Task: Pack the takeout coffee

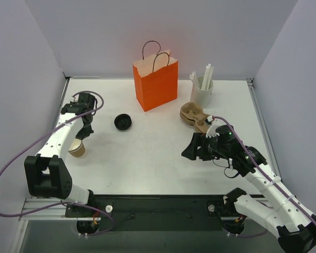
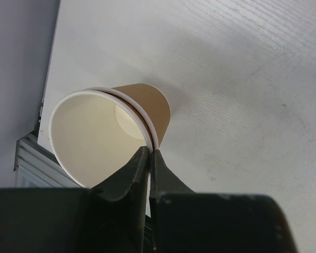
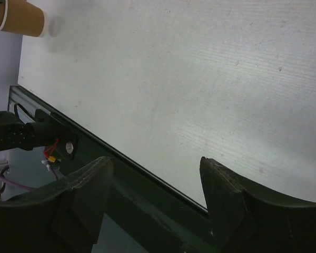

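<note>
Paper cup [image 2: 142,103]: lidless, well left-front of orange bag [image 1: 157,84], rim wall pinched in clenched left gripper [image 2: 149,153].
Black lid [image 1: 123,122]: loose, between cup and bag; left arm nearer.
Right gripper [image 3: 155,168]: spread, empty.

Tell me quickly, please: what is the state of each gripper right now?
The left gripper is closed, pinching the rim of the lidless paper cup.
The right gripper is open and holds nothing.
</note>
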Controlling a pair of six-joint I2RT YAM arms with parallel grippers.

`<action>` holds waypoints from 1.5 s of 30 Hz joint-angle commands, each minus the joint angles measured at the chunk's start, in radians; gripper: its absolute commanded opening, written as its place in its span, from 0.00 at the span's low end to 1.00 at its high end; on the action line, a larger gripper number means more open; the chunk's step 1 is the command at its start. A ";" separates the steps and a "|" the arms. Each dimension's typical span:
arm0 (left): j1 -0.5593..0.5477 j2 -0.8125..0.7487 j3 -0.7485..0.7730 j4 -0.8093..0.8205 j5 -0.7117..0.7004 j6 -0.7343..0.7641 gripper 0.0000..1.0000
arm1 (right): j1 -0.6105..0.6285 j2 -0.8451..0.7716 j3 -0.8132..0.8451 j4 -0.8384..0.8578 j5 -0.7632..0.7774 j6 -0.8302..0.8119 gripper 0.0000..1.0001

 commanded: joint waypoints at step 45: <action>-0.336 -0.425 -0.272 0.381 0.666 0.135 0.00 | 0.323 0.976 0.467 0.783 -0.064 0.561 0.47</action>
